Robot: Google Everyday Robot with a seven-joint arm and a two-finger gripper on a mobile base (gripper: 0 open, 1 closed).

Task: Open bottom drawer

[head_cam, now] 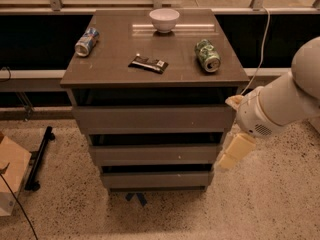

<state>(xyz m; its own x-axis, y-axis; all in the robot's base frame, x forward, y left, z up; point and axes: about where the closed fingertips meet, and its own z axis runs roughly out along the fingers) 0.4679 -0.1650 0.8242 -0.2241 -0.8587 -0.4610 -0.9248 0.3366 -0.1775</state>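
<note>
A brown cabinet has three drawers stacked in its front. The bottom drawer (pixel 156 179) sits near the floor and looks closed. The middle drawer (pixel 155 154) and top drawer (pixel 152 119) are above it. My gripper (pixel 231 156) hangs from the white arm at the cabinet's right side, level with the middle drawer's right end and just above the bottom drawer's right corner.
The cabinet top (pixel 115 76) holds a white bowl (pixel 164 19), a green can (pixel 208 55) lying on its side, a blue can (pixel 87 41) on its side, and a dark snack packet (pixel 148 63). A cardboard box (pixel 11 181) and a black stand (pixel 40 156) are on the floor at left.
</note>
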